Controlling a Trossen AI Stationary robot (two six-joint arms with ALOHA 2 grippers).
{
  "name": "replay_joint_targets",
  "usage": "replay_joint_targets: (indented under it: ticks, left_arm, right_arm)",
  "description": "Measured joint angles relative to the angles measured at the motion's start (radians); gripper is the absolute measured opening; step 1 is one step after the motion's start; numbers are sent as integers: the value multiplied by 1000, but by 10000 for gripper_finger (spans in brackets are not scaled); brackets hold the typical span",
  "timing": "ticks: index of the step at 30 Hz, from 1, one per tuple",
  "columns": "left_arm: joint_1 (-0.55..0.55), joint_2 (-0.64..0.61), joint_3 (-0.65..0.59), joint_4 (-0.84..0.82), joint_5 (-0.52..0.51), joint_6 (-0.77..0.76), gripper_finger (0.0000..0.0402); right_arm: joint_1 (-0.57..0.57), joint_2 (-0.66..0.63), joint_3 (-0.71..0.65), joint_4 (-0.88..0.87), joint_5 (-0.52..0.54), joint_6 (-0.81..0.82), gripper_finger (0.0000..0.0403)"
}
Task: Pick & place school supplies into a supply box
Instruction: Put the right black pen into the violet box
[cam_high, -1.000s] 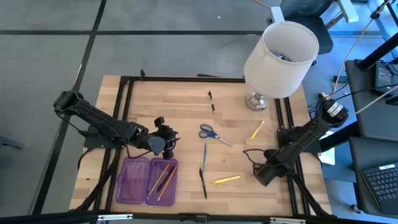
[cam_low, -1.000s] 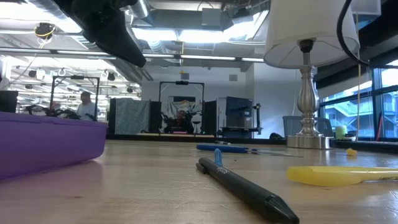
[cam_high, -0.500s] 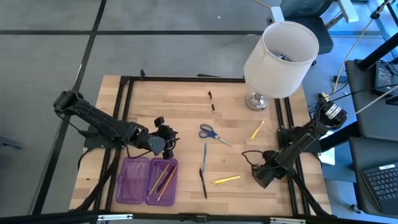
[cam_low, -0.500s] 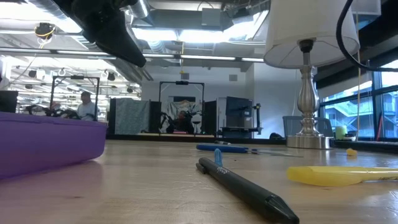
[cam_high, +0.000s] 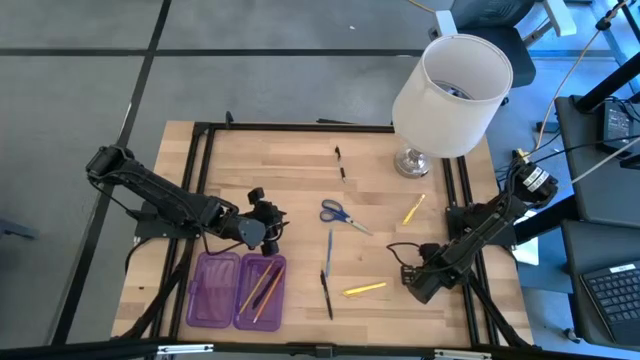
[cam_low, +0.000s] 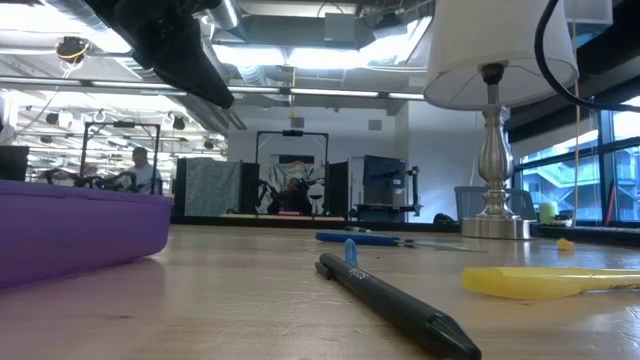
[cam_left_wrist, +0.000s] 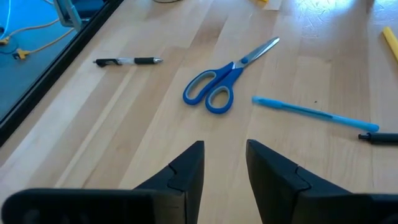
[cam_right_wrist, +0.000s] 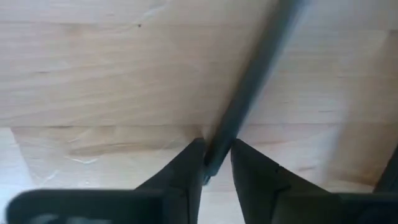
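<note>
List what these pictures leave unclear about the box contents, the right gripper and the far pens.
- Supply box: the high view shows thin sticks in its right half, too small to count; in the low view its purple wall hides them.
- Right gripper: whether it touches the table is hidden by its own body in the high view.
- Small dark pen: too small in the high view to tell its cap.

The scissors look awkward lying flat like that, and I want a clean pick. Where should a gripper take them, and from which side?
Come straight down on the scissors and pinch across the narrow neck where the blue handles meet the blades. They lie flat and closed on bare wood, clear of the blue pen, so the fingers fit on either side.
</note>
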Motion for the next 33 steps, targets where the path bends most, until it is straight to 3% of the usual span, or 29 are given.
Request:
replay_joint_targets:
  ticks: [9, 23, 29, 33]
  left_arm:
    - [0, 0, 0, -1, 0, 52, 111]
    - [0, 0, 0, -20, 0, 51, 109]
    - [0, -2, 0, -20, 65, 49, 105]
    - [-1, -5, 0, -15, 83, 25, 106]
  right_arm:
    - [-1, 0, 1, -5, 6, -68, 32]
    - [-2, -5, 37, -19, 32, -170, 37]
    - [-1, -5, 130, -38, 168, -242, 43]
    - [-1, -6, 219, -50, 386, -352, 42]
